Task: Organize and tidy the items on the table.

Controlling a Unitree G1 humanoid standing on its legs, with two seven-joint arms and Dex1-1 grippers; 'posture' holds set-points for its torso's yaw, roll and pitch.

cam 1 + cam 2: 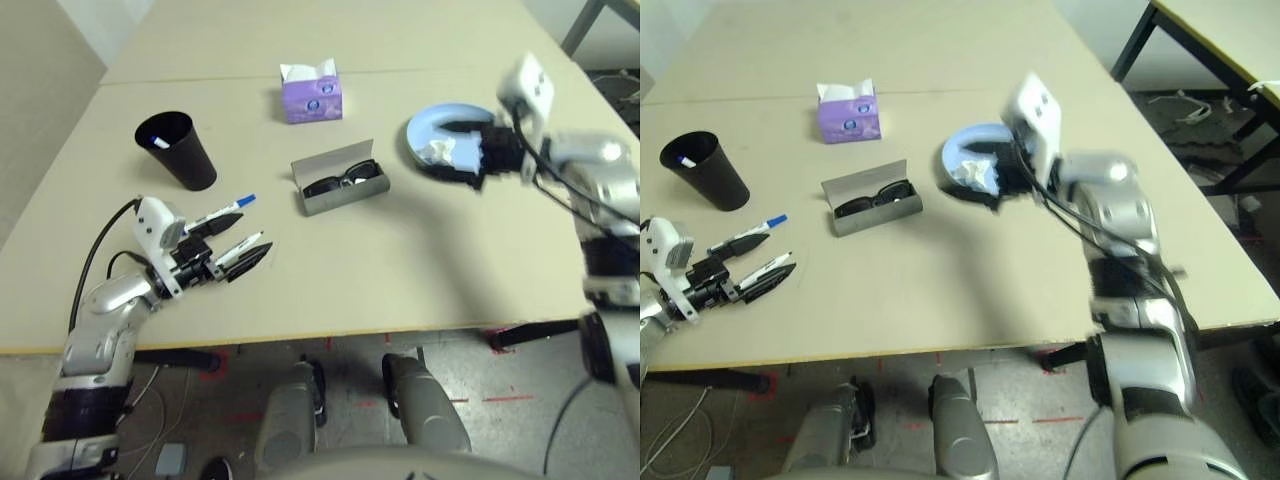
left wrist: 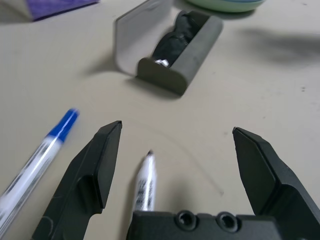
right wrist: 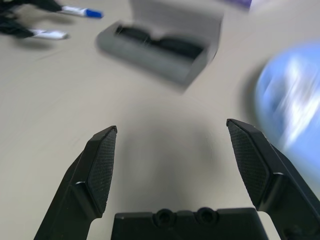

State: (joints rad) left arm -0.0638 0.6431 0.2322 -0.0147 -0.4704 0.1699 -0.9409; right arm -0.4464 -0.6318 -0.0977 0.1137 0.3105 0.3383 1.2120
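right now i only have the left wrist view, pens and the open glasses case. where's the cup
observer: the black cup stands upright, beyond the left gripper and left of the glasses case.
operator: and the tissue
observer: the crumpled tissue lies on the blue plate, right of the case.
operator: right gripper holding anything
observer: no, the right gripper is open and empty, by that plate.

no legible text, print on white pen too blurred

Black cup, grey glasses case; blue plate, purple tissue box
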